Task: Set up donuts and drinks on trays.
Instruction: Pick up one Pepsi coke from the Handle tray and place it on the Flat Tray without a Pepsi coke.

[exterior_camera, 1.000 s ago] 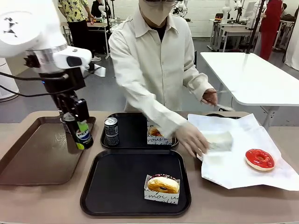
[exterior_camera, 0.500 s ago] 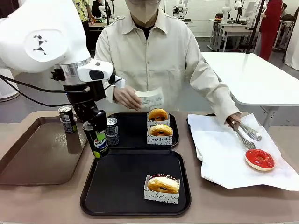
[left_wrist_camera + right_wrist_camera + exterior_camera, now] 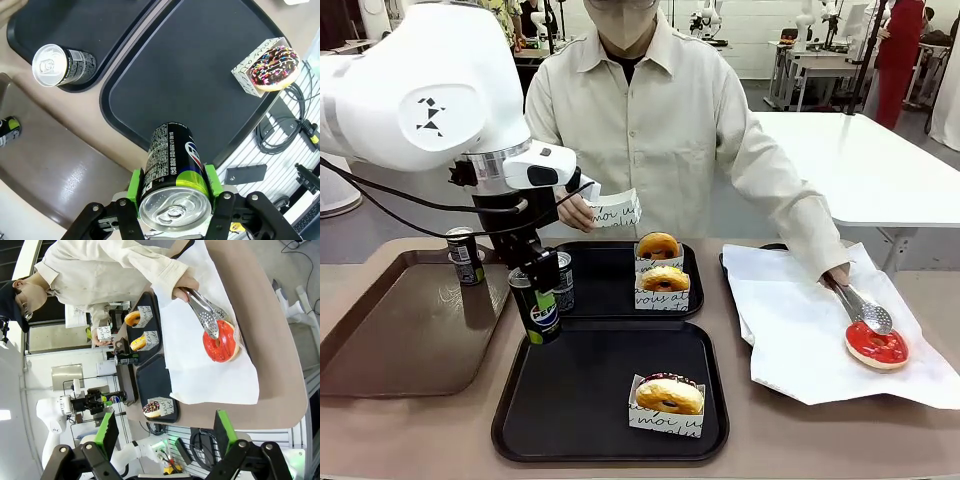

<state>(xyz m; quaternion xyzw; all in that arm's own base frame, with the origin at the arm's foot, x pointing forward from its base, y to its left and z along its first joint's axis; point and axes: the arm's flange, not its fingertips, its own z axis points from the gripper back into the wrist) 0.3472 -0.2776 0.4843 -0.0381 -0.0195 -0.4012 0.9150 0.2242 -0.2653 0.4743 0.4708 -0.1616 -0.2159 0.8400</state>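
My left gripper [image 3: 537,292] is shut on a dark drink can [image 3: 539,310], held upright just above the left edge of the near black tray [image 3: 580,395]. In the left wrist view the can [image 3: 172,160] sits between the green pads [image 3: 134,182]. A chocolate sprinkled donut [image 3: 669,393] in a paper sleeve lies on that tray. The far black tray [image 3: 605,270] carries a second can [image 3: 563,280] and two sleeved donuts [image 3: 664,278]. A red-glazed donut [image 3: 876,344] lies on white paper. In the right wrist view, my right gripper [image 3: 166,432] is open, high above the table.
A third can [image 3: 465,256] stands on the long brown tray [image 3: 400,330] at the left. The person presses metal tongs [image 3: 863,309] onto the red donut and holds an empty paper sleeve [image 3: 614,211] above the far tray. The white paper sheet [image 3: 800,340] covers the right side.
My left gripper has carried the can rightward from over the brown tray to the near tray's left edge. The person picked up a sleeve and brought the tongs to the red donut.
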